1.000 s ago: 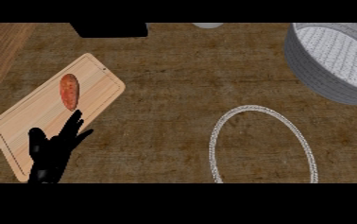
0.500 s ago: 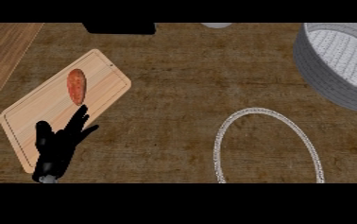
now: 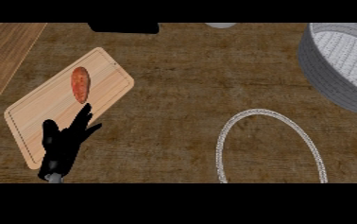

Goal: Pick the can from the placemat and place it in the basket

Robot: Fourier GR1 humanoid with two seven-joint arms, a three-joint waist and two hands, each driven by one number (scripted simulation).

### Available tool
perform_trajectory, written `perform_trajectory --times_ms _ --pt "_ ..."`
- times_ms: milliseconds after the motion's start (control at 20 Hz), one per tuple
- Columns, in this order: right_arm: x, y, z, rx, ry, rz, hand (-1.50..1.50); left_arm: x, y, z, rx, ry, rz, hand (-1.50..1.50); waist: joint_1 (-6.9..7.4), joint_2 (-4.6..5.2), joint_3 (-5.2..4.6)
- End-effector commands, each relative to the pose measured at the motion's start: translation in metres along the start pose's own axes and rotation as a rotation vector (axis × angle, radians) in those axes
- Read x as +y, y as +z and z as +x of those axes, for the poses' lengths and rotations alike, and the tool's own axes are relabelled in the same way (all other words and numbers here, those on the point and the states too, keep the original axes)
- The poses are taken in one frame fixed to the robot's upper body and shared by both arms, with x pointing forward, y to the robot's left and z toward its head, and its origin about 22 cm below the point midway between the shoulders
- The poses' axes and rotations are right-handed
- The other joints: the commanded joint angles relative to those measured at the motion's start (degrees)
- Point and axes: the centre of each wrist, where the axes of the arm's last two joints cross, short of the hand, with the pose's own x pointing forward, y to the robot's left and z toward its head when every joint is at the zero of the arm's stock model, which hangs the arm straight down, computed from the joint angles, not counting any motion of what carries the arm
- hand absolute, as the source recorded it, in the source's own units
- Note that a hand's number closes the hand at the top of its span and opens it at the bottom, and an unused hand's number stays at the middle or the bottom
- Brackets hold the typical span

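One black hand [image 3: 61,145] is showing, coming up from the lower left edge with straight fingers; no second hand is showing. One wooden cutting board [image 3: 49,108] is lying on the brown wooden surface [image 3: 188,95]. One reddish-orange oblong food item [image 3: 80,84], possibly a sweet potato, is resting on that board. One grey woven basket [image 3: 333,67] is sitting at the right edge, partly cut off. One pale ring-shaped rim [image 3: 268,145] is lying at the lower right. One dark object [image 3: 124,27] and one small grey object [image 3: 221,25] are peeking in along the top edge, both cut off.
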Motion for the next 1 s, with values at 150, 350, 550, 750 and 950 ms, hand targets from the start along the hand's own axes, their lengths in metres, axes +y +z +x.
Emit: perform_trajectory --times_ms 150,350,550,750,950 --pt "0.033 -0.03 -0.037 0.067 -0.097 0.032 1.5 0.007 -0.005 -0.022 0.114 -0.007 -0.026 0.0 0.25 0.85 -0.54" --pt "0.037 -0.019 -0.081 0.096 -0.202 0.041 1.5 0.002 0.005 -0.022 0.133 -0.013 -0.001 0.0 -0.17 0.7 -0.41" --pt "0.032 -0.027 -0.081 0.097 -0.232 0.024 1.5 -0.001 0.01 -0.015 0.12 -0.012 -0.005 0.0 -0.34 0.53 -0.43" --pt "0.045 -0.023 -0.102 0.085 -0.214 0.019 1.5 0.004 0.005 -0.027 0.115 -0.01 -0.011 0.0 -0.1 0.91 -0.42" --pt "0.04 -0.015 -0.108 0.16 0.087 -0.029 1.5 -0.011 0.001 -0.021 0.095 -0.009 -0.024 0.0 0.49 1.47 -0.37"
